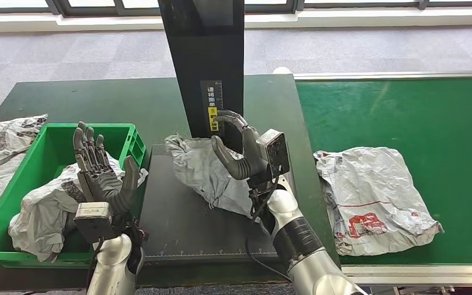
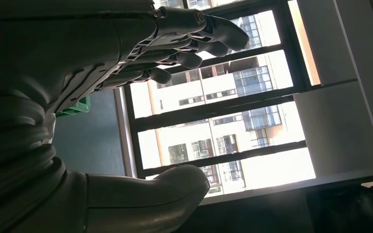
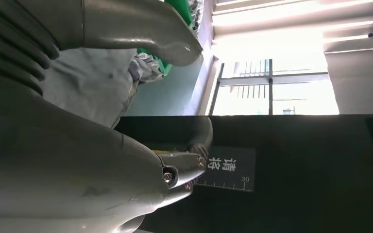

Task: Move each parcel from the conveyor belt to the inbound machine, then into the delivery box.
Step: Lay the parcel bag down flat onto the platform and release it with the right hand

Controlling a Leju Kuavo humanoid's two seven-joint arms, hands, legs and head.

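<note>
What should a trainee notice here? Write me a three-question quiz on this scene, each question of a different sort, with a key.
1. True or false: the left robot hand holds a parcel.
2. The white parcel with red print lies on: A) the conveyor belt; B) the floor; C) the black platform.
3. How many parcels can be seen in the green box?

Key: 1 false, it is raised, fingers spread, empty. 2 A. 3 one, a grey parcel.

Crumpled grey parcel (image 1: 206, 172) lies on black scanner platform (image 1: 184, 227).
</note>
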